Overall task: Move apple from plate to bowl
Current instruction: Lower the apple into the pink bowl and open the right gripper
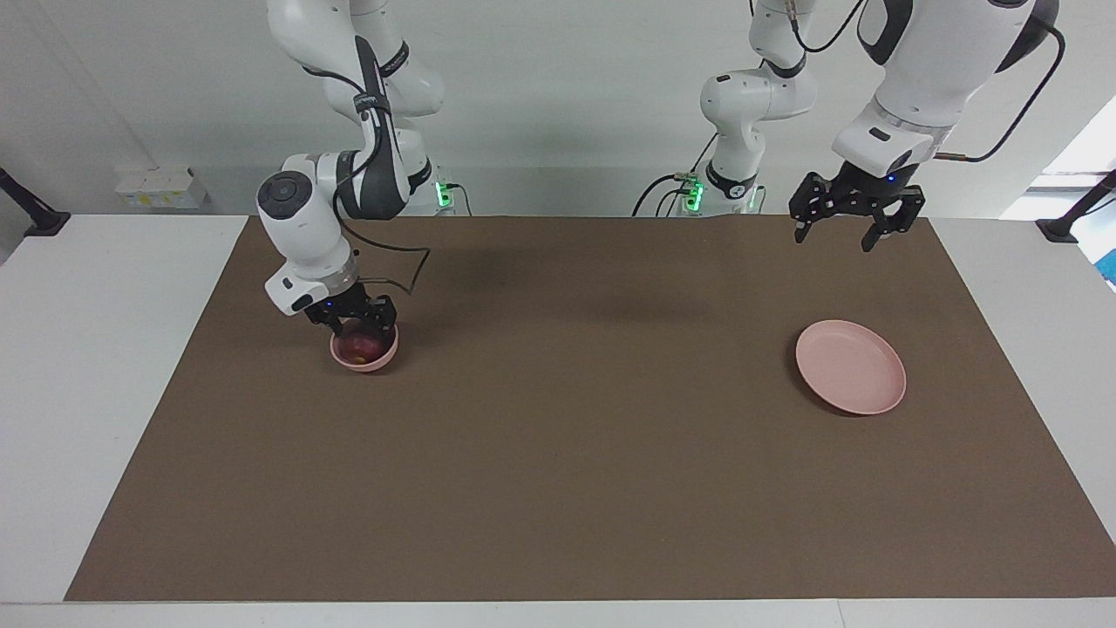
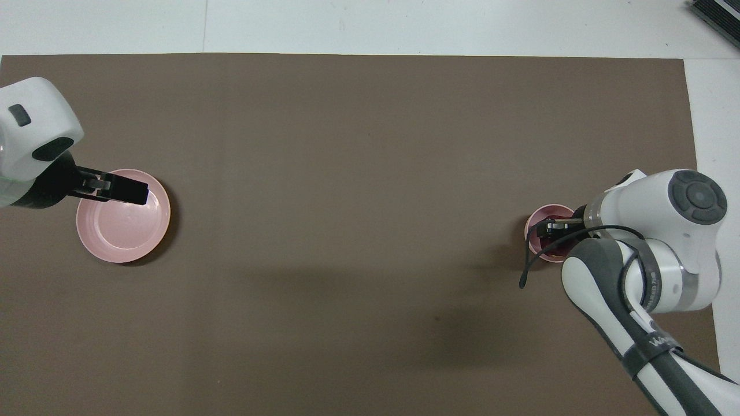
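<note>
The dark red apple (image 1: 357, 345) lies in the small pink bowl (image 1: 373, 359) toward the right arm's end of the table. My right gripper (image 1: 359, 324) is just above the bowl's rim, over the apple, with its fingers spread on either side of it. In the overhead view the right gripper (image 2: 549, 227) covers most of the bowl (image 2: 535, 221) and the apple. The flat pink plate (image 1: 850, 366) lies empty toward the left arm's end. My left gripper (image 1: 847, 223) hangs open and empty in the air, over the plate's (image 2: 123, 222) rim in the overhead view (image 2: 124, 189).
A brown mat (image 1: 558, 436) covers the table between white margins. A small white box (image 1: 161, 186) stands at the robots' end, off the mat. A dark device corner (image 2: 717, 17) shows at the table's edge farthest from the robots.
</note>
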Available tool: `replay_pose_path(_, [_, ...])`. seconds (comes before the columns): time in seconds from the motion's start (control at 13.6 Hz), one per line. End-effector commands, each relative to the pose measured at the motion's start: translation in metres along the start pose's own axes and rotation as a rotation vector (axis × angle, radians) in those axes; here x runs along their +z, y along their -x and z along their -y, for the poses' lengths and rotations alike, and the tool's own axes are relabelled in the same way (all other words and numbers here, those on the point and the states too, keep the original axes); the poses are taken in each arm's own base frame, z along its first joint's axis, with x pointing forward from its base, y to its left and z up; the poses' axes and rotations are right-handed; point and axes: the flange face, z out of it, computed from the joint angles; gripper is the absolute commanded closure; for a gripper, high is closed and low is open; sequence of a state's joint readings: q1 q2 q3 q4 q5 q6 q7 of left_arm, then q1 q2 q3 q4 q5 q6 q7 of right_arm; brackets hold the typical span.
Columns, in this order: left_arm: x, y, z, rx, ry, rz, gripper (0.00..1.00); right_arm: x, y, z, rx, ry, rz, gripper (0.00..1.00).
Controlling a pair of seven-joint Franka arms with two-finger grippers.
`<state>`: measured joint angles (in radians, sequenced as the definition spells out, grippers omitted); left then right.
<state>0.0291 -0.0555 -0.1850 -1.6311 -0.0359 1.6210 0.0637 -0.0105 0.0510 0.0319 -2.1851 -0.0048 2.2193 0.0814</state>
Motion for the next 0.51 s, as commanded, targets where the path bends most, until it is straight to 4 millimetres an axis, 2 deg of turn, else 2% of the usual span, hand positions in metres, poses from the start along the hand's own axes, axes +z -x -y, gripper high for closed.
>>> replay_pose_path(0.0, [-0.02, 0.006, 0.004, 0.011, -0.014, 0.003, 0.0, -0.048, -0.017, -0.001, -0.032, 0.017, 0.0, 0.0])
replay_pose_path(0.15, [-0.018, 0.004, 0.008, 0.004, -0.013, 0.007, 0.0, -0.084, -0.028, -0.003, -0.029, 0.017, -0.015, 0.0])
replay_pose_path(0.29, [-0.033, -0.001, 0.012, 0.001, -0.01, 0.008, 0.0, -0.124, -0.035, -0.006, -0.018, 0.018, -0.017, 0.0])
replay_pose_path(0.44, [-0.042, -0.004, 0.018, -0.01, -0.01, 0.003, 0.0, -0.161, -0.034, -0.004, -0.007, 0.003, -0.006, 0.0])
